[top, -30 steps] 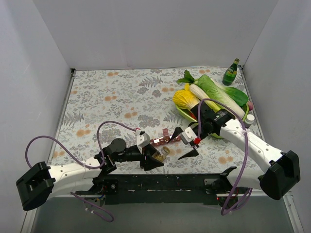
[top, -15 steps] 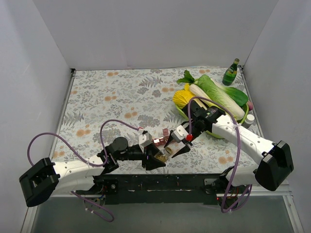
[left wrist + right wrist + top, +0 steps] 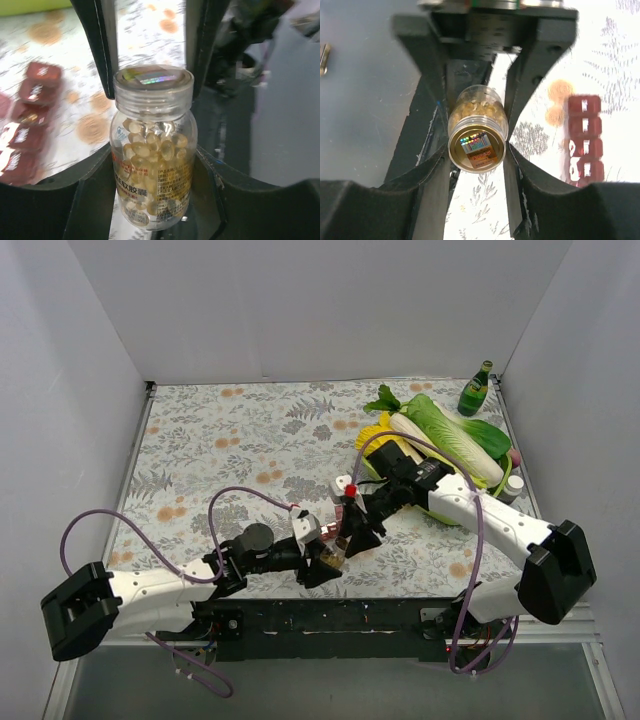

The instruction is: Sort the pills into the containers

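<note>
Floral table (image 3: 220, 440), gold-lidded jar (image 3: 152, 87) full of pills (image 3: 151, 147); dark-red containers (image 3: 582, 140) beside

Containers (image 3: 25, 125): blurred; strip cut off by left edge (left wrist view). Jar (image 3: 333, 556): from above, partly hidden under right gripper (image 3: 345, 543). Jar label print: too small to read.
</note>
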You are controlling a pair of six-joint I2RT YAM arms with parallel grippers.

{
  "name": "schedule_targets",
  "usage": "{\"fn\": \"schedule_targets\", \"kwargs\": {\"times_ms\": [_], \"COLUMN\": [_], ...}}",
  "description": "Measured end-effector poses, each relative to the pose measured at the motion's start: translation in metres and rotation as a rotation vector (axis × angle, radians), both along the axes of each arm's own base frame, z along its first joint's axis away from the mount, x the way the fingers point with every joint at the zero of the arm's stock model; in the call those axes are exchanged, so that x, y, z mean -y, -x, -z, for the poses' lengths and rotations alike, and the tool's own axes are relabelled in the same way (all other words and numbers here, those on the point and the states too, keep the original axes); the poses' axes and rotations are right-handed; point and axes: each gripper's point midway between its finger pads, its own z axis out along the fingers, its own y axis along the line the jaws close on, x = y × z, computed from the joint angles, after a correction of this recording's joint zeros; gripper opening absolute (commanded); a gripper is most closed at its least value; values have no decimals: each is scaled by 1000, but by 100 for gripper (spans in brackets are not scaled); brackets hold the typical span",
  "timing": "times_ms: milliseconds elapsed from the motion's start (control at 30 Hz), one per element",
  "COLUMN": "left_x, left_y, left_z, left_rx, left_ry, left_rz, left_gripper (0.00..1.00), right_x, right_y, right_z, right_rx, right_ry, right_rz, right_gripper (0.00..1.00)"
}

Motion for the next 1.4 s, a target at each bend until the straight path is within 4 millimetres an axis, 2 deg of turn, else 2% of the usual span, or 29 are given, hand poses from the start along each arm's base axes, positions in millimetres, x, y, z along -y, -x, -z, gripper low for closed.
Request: {"fn": "schedule_targets", "kwargs": {"times_ms": [133,233,267,333,400,467,600,667,733,867,1033,1267,1400], "left_x": [-4,-7,-7,-8,-7,-3,4,4,4,2,2,5,7], "left_y": [-26,-40,-42,-47,-49,-47,-28,-21,-10,15,28,32,31], "left_z": [28,42,44,42,38,26,-2,-11,-14,-11,-7,2,-3], "left_rx": [23,46,52,63,68,78,93,93,86,57,20,-14,-11], "left_ry": [-122,-181,-186,-179,-164,-118,-15,15,25,27,20,3,23], "left_rz": [-153,-233,-248,-274,-282,-265,-153,-113,-57,58,126,149,148], "left_gripper": [0,0,0,0,0,0,0,0,0,0,0,0,0], "right_x": [-7,-8,-8,-10,-11,-11,-10,-8,-2,12,16,13,14], "right_y": [-24,-35,-37,-42,-45,-44,-48,-47,-39,-21,0,21,34], "right_z": [25,37,39,37,32,25,-7,-25,-34,-31,-27,-30,-19], "right_rx": [-133,-187,-198,-211,-219,-215,-126,-46,48,166,212,215,199], "right_ry": [172,227,237,231,217,198,121,66,6,-72,-136,-178,-156], "right_rz": [222,342,367,395,398,370,269,181,73,-88,-213,-301,-328], "right_gripper": [18,27,40,55,86,91,94,95,95,96,91,77,68]}}
